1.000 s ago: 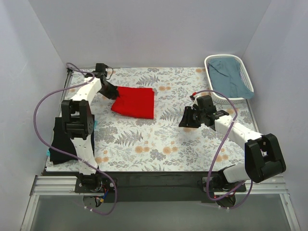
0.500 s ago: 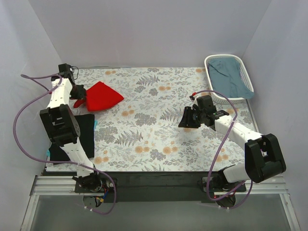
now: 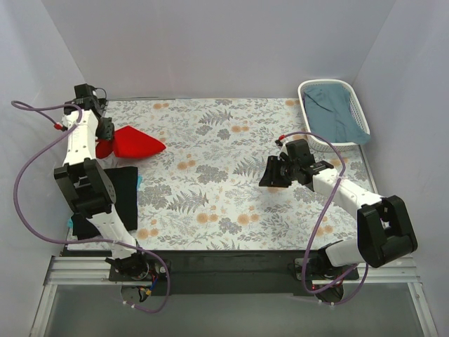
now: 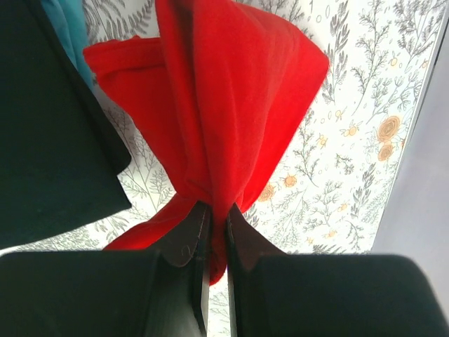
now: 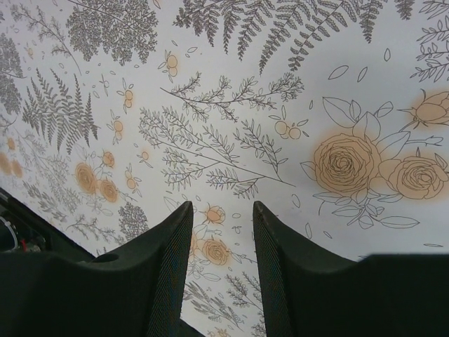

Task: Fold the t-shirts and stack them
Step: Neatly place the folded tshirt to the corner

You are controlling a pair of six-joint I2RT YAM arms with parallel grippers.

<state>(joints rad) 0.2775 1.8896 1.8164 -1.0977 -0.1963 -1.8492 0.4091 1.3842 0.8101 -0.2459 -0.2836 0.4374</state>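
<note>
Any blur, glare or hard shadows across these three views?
Top external: even, soft light, no glare, red t-shirt crisp. Left wrist: left tool dark and soft up close, the t-shirt behind it sharper. Right wrist: floral tablecloth sharp, right tool underexposed, no glare.

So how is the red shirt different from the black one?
The red t-shirt is bright and bunched into a pointy shape; the black t-shirt is dark and lies flat. The left gripper pinches the red t-shirt, while nothing holds the black t-shirt. Both are soft cloth at the left side of the table.
</note>
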